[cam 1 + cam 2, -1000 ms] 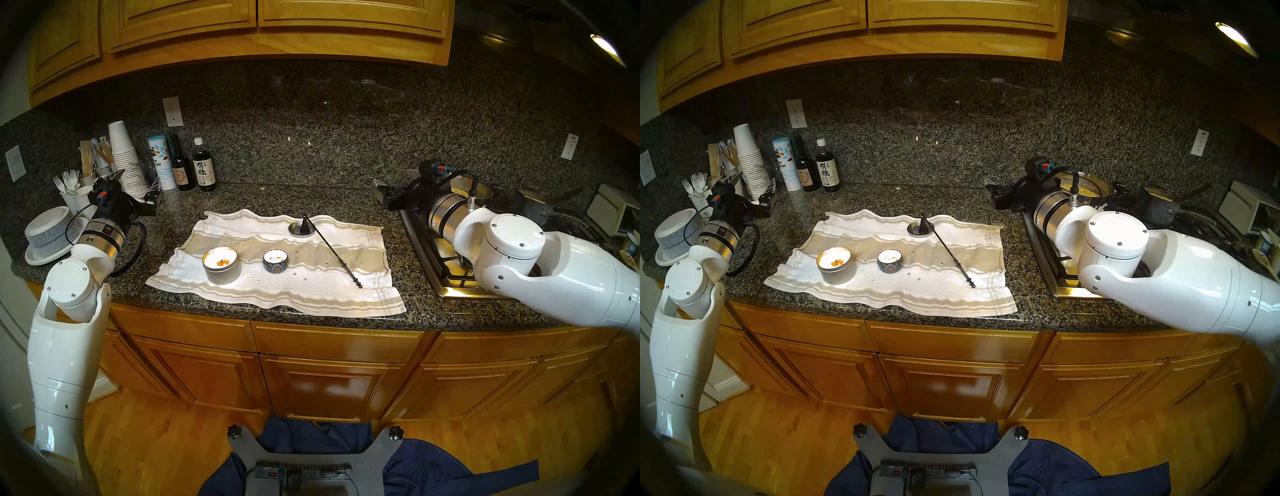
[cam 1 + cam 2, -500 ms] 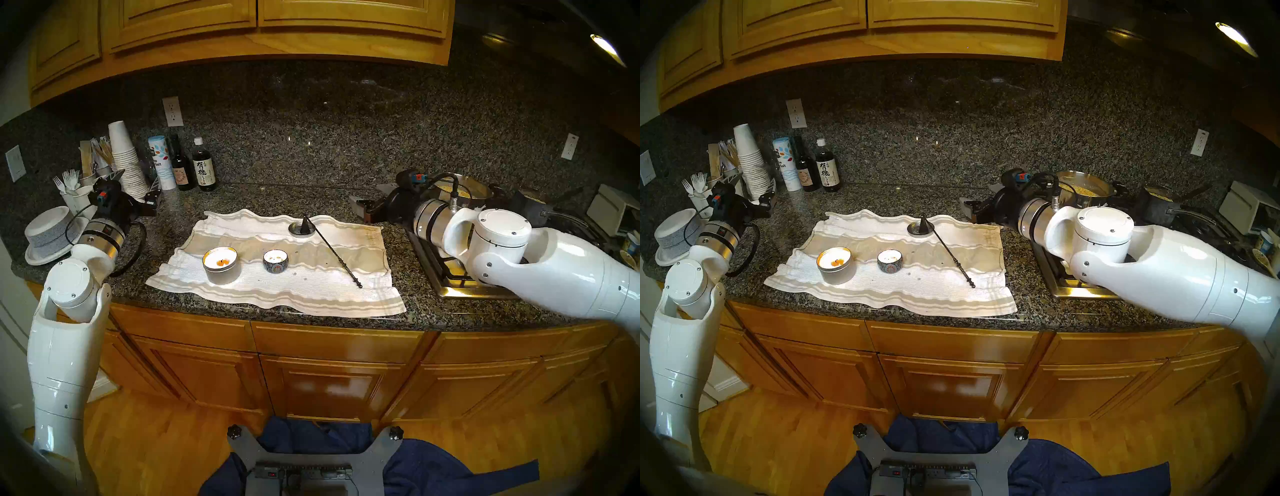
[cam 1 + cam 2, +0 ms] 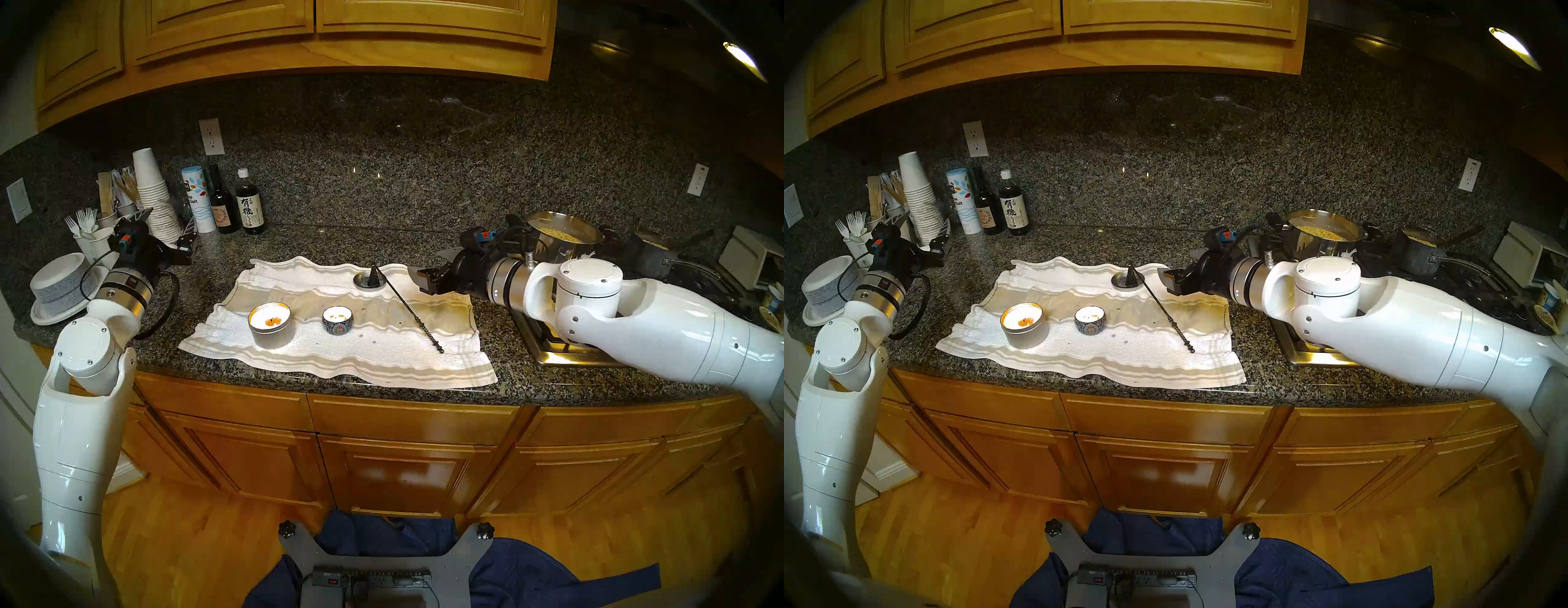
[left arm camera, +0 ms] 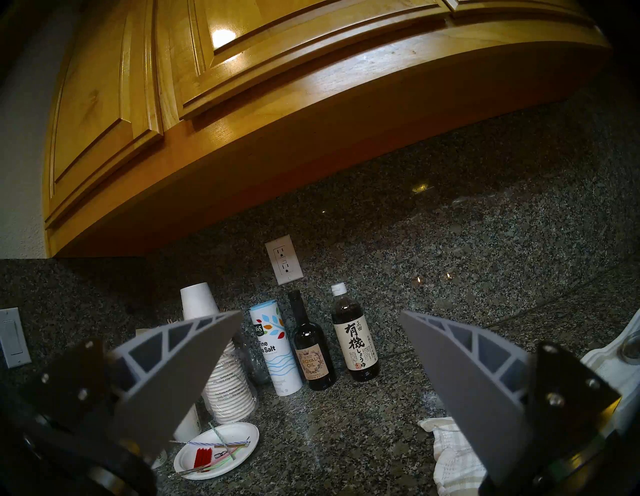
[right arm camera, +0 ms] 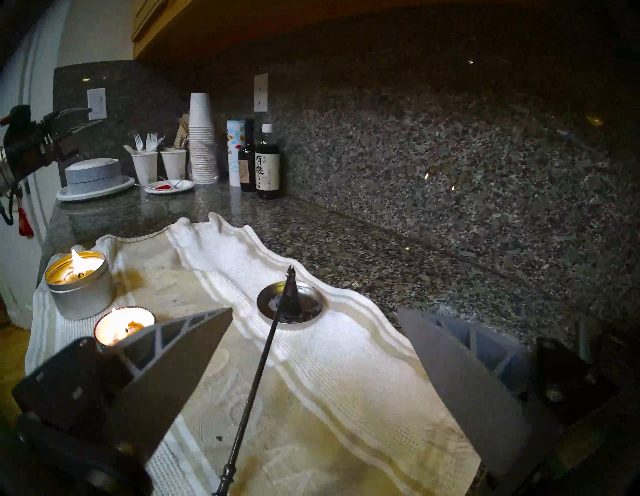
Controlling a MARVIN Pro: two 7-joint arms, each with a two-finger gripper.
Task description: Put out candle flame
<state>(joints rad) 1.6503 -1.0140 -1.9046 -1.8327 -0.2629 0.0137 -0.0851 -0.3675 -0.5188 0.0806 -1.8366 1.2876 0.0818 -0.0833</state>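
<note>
Reach phase: your right gripper (image 5: 315, 346), jaws wide and empty, hovers over the black metal cone-tipped snuffer (image 5: 258, 367) on the white striped towel (image 5: 346, 363); next, grasp its handle for 2 lit candles.

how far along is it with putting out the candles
Nothing is done: the silver tin candle and the small patterned bowl candle both burn. In hand: the open right gripper hangs over the striped towel near the black cone-tipped snuffer, ungrasped. Left: grasping it and capping both flames.
</note>
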